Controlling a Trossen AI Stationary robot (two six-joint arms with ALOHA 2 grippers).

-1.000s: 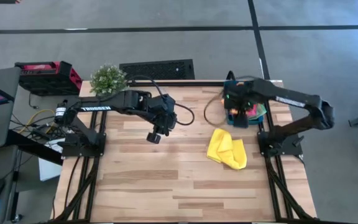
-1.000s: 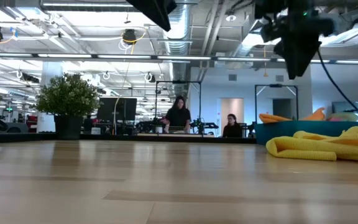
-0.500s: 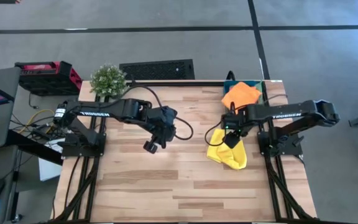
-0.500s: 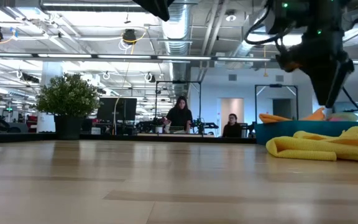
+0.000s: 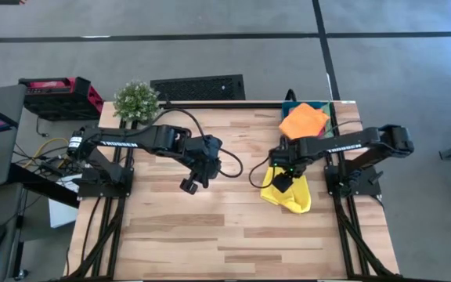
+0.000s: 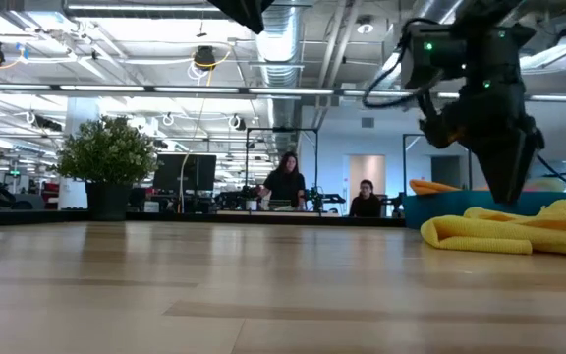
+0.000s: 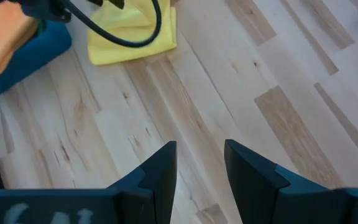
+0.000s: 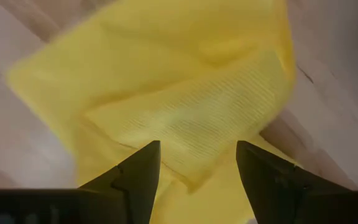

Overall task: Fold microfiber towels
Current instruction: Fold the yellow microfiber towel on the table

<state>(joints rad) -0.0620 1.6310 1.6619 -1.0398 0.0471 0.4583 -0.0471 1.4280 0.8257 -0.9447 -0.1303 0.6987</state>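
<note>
A crumpled yellow microfiber towel (image 5: 288, 194) lies on the wood table near its right edge, also seen in the low view (image 6: 519, 228). An orange towel (image 5: 304, 120) lies on top of the teal bin (image 6: 460, 207) at the far right. My right gripper (image 5: 283, 181) hangs open, pointing down, just above the yellow towel's far part (image 8: 191, 106). Its fingers stand over the cloth, and no touch shows. My left gripper (image 5: 188, 186) waits open above the bare middle of the table (image 7: 199, 149).
A potted plant (image 5: 136, 99) stands at the table's far left edge. The bin (image 7: 36, 53) takes the far right corner. Bare wood (image 5: 210, 227) stretches over the near half and the left. People sit in the room beyond the table (image 6: 285, 182).
My right gripper has swung from above the bin toward the table's near side, come down and rolled about its own axis, ending just over the yellow towel, still open. My left gripper has shifted a little toward the near edge, then kept still. The yellow towel has not moved.
</note>
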